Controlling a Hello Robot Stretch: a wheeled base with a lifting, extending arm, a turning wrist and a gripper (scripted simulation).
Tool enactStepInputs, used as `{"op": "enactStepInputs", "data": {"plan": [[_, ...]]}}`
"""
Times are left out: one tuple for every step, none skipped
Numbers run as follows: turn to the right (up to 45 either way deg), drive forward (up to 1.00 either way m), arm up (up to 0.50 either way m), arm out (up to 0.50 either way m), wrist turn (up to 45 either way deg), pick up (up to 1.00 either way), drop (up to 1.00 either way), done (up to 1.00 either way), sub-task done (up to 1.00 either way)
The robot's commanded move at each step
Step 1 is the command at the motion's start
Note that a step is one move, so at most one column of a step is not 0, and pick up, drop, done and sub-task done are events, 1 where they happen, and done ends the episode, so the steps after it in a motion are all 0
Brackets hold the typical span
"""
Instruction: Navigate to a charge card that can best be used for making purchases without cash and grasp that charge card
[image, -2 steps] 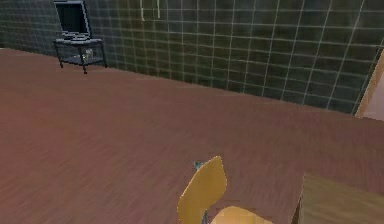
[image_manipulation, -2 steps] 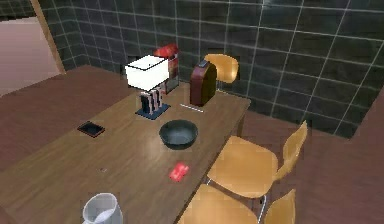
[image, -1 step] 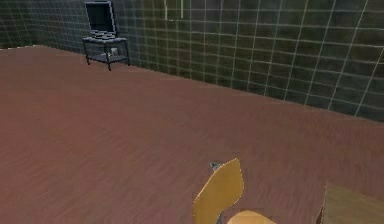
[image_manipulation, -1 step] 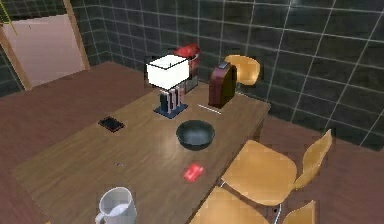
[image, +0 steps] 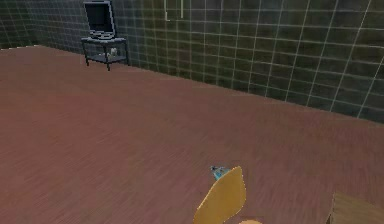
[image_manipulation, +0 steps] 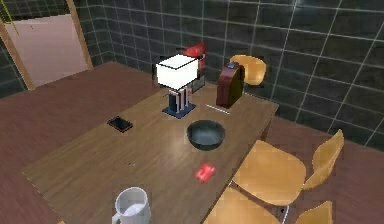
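A small flat red thing (image_manipulation: 206, 172), card-like in shape, lies on the wooden table (image_manipulation: 90, 165) near its right edge in the arm side view. A flat black rectangle (image_manipulation: 120, 124) lies farther left on the same tabletop. Between them, a little farther back, sits a dark round bowl (image_manipulation: 205, 133).
The table also bears a white mug (image_manipulation: 130, 207), a white box-shaped thing on a dark stand (image_manipulation: 178, 72) and a dark red upright object (image_manipulation: 230, 85). Yellow chairs (image_manipulation: 270, 170) stand along the right side. In the forward view, a chair back (image: 222, 198) is close; a television on a stand (image: 100, 20) stands far across open floor.
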Motion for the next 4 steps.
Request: {"op": "enactStepInputs", "data": {"plan": [[0.0,0.00,0.50,0.00,0.0,0.00,0.00,0.00,0.00],[0.0,0.00,0.32,0.00,0.0,0.00,0.00,0.00,0.00],[0.0,0.00,0.00,0.24,0.0,0.00,0.00,0.00,0.00],[0.0,0.00,0.00,0.00,45.0,0.00,0.00,0.00,0.00]]}}
